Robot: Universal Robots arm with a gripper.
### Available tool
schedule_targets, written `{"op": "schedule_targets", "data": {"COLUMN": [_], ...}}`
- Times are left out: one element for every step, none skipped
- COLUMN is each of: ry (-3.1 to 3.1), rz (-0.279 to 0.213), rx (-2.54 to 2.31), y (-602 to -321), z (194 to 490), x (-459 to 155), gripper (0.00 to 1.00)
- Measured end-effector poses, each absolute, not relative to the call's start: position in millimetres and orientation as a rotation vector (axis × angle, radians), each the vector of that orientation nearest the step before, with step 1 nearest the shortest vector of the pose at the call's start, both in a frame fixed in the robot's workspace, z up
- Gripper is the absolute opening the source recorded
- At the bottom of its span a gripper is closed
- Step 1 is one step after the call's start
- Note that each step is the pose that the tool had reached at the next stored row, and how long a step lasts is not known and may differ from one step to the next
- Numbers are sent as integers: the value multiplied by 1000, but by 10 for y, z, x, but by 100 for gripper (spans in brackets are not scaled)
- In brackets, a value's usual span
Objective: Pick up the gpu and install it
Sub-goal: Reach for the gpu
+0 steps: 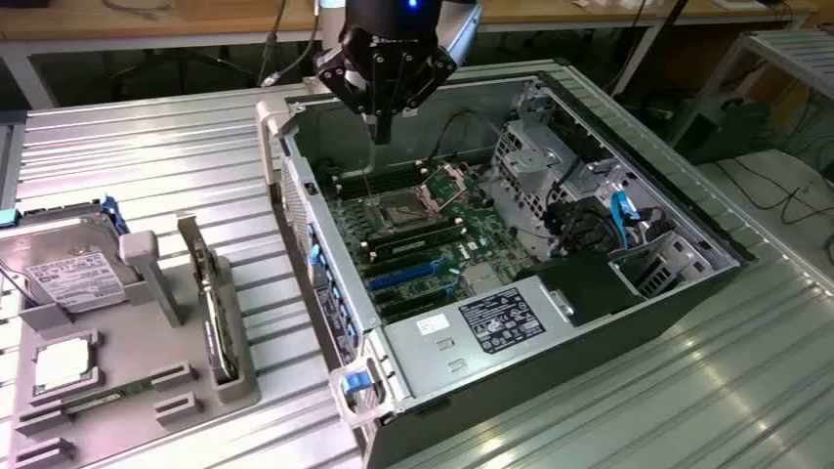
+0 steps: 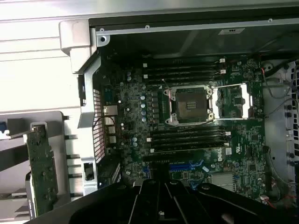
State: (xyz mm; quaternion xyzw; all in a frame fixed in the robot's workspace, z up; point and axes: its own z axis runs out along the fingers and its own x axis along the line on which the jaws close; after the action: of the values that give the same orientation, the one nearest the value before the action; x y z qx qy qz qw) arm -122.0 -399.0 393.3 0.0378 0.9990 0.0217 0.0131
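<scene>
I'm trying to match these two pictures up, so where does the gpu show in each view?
Exterior view: the gpu stands on edge in the gray holder at the exterior view's left, outside the computer case.
Wrist view: the gpu is the green card just outside the case's perforated wall.
Shared landmark: the open CPU socket inside the case.

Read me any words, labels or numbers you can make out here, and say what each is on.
"DELL", likely, white print on the motherboard.
Black label on the power supply: too small to read.
White label on the hard drive: too blurred to read.
</scene>
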Motion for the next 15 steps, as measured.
{"op": "schedule_targets", "data": {"ry": [3113, 3112, 3112, 3112, 3113, 3113, 3113, 3112, 3113, 3112, 3112, 3112, 3113, 3113, 3112], "rz": [68, 68, 68, 68, 68, 68, 68, 68, 68, 68, 68, 68, 68, 68, 68], "rx": [118, 118, 118, 118, 118, 118, 118, 118, 118, 118, 118, 118, 118, 118, 118], "y": [-3989, -3989, -3990, -3990, -3990, -3990, -3990, -3991, -3991, -3991, -3992, -3992, -3993, -3993, -3993], "z": [3933, 3933, 3933, 3933, 3933, 3933, 3933, 3933, 3933, 3933, 3933, 3933, 3934, 3933, 3933], "x": [-1220, -1234, -1251, -1260, -1270, -1285, -1305, -1316, -1330, -1354, -1368, -1386, -1411, -1420, -1432], "gripper": [11, 11, 11, 11, 11, 11, 11, 11, 11, 11, 11, 11, 11, 11, 11]}}
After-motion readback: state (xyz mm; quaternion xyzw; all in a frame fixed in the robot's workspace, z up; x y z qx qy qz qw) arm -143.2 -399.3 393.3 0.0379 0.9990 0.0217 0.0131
